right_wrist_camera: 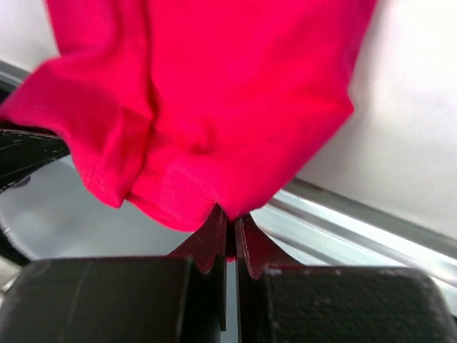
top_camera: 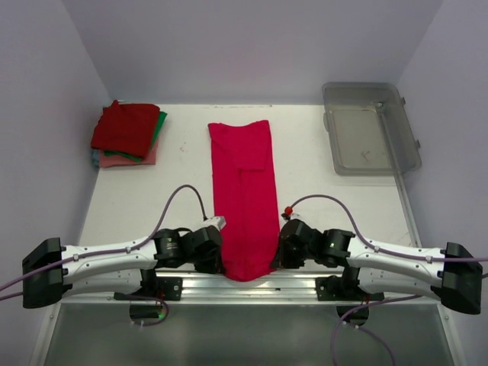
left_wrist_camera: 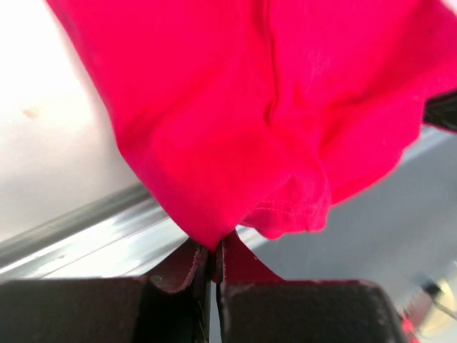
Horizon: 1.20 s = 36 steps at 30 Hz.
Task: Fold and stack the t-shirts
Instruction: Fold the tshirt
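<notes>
A crimson-pink t-shirt (top_camera: pixel 244 198) lies folded into a long narrow strip down the middle of the table, its near end hanging over the front rail. My left gripper (top_camera: pixel 223 263) is shut on the strip's near left corner (left_wrist_camera: pixel 214 239). My right gripper (top_camera: pixel 272 261) is shut on its near right corner (right_wrist_camera: pixel 232 211). The cloth fills about half of each wrist view (left_wrist_camera: pixel 271 107) (right_wrist_camera: pixel 207 93). A stack of folded t-shirts (top_camera: pixel 126 133), dark red on top of green and salmon-pink, sits at the far left corner.
A clear grey plastic bin (top_camera: pixel 370 128) sits at the far right corner. The metal front rail (top_camera: pixel 252 286) runs along the table's near edge under the grippers. White walls enclose the table on three sides.
</notes>
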### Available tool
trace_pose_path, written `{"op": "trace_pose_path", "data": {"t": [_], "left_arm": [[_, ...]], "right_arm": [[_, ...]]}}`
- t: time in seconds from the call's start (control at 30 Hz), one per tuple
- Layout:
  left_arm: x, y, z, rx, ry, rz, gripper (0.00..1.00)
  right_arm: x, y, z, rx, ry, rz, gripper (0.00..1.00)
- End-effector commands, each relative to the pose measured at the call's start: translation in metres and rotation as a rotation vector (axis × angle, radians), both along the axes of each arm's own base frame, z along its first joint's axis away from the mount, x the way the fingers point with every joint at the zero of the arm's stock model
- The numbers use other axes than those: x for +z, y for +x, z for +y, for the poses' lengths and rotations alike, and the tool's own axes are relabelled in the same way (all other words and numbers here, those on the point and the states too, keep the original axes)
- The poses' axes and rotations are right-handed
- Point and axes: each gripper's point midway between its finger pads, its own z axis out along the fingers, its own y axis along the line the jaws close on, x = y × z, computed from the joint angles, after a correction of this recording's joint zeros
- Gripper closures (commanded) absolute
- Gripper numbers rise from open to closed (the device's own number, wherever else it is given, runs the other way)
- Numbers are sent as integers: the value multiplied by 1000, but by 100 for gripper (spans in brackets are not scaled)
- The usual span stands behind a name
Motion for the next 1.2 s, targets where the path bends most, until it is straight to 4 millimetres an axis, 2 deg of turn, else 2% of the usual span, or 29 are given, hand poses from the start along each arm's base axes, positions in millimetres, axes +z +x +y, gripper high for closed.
{"op": "trace_pose_path", "data": {"t": [0.0, 0.13, 0.17, 0.23, 0.3, 0.4, 0.53, 0.57, 0.63, 0.67, 0.7, 0.73, 0.77, 0.87, 1.03, 1.13, 1.17], "left_arm": [[15, 36, 9, 41, 100, -188, 96], [39, 71, 10, 107, 126, -359, 95], [43, 82, 14, 141, 155, -413, 94], [52, 94, 16, 165, 175, -470, 94], [58, 108, 22, 212, 215, -536, 88], [62, 123, 28, 257, 254, -607, 83], [63, 144, 40, 302, 324, -684, 83], [67, 154, 38, 336, 303, -707, 83], [60, 161, 38, 295, 301, -738, 81], [69, 174, 28, 329, 223, -770, 80], [58, 173, 25, 288, 200, -753, 79], [58, 178, 24, 279, 189, -764, 79], [61, 188, 21, 300, 157, -777, 80], [58, 197, 19, 303, 174, -796, 84], [52, 204, 11, 289, 188, -790, 84], [50, 210, 8, 288, 153, -834, 75], [54, 214, 3, 291, 121, -852, 62]], "right_arm": [[27, 35, 3, -13, -51, -189, 100], [40, 64, 4, -46, -96, -303, 100], [44, 76, 3, -64, -121, -338, 100], [48, 87, 0, -80, -150, -368, 100], [53, 104, -2, -106, -179, -410, 100], [55, 128, -7, -138, -204, -443, 100], [56, 157, -16, -182, -240, -479, 100], [60, 163, -15, -177, -244, -502, 100], [61, 173, -12, -183, -255, -523, 100], [66, 179, -10, -181, -251, -538, 100], [69, 185, -5, -185, -237, -553, 100], [63, 188, -3, -178, -251, -545, 100], [65, 192, 1, -172, -245, -548, 100], [57, 204, 9, -164, -253, -546, 100], [44, 208, 16, -142, -260, -515, 100], [40, 207, 18, -135, -254, -510, 100], [38, 207, 17, -136, -257, -507, 100]]}}
